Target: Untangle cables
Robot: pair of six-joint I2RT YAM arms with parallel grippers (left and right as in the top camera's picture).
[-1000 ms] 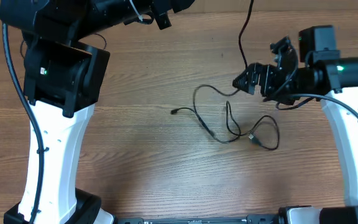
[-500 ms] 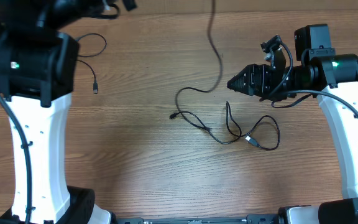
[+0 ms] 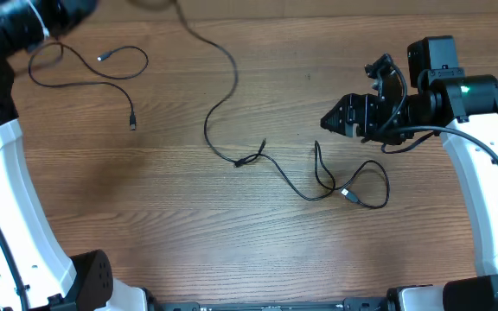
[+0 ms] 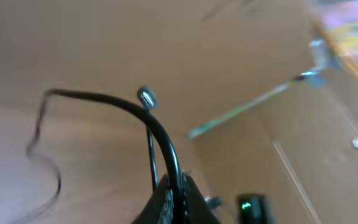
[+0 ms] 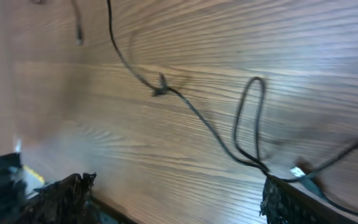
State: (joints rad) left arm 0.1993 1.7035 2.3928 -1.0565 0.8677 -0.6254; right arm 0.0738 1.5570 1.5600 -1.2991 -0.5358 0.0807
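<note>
We see the long cable point(image 3: 220, 86) pinched in the left hand point(image 4: 176, 198). Its fingers are closed tight on the cord with no gap between them. That wrist picture is blurred, and the cord arcs up and away from the grip.

From above, the cable comes in over the far edge of the picture and drops in a loose curve to the desk point(image 3: 145, 225). There its plug end crosses another cable's plug end near the middle, which we take as our marker.

From the crossing the other cord runs flat toward the right arm's side and a little nearer the robot's bases. It then doubles into a narrow hairpin loop point(image 3: 320, 164). Just past the hairpin lie a silver-tipped plug point(image 3: 350, 194) and a wider loop point(image 3: 380, 186). We cannot tell whether one cord or two make up this stretch beyond the crossing.

The right hand point(image 3: 327, 121) hovers on the right arm's side of the crossing, just beyond the hairpin on its far side. Its fingers point(image 5: 67, 196) are spread wide with nothing between them. In its wrist view the crossing, hairpin and plug all lie on the desk ahead of it, untouched.

A third cable point(image 3: 85, 73) lies well apart from the crossing, toward the left arm's side and the far edge. It rests in an open curve, with one small plug end point(image 3: 132, 121) pointing back toward the bases.
</note>
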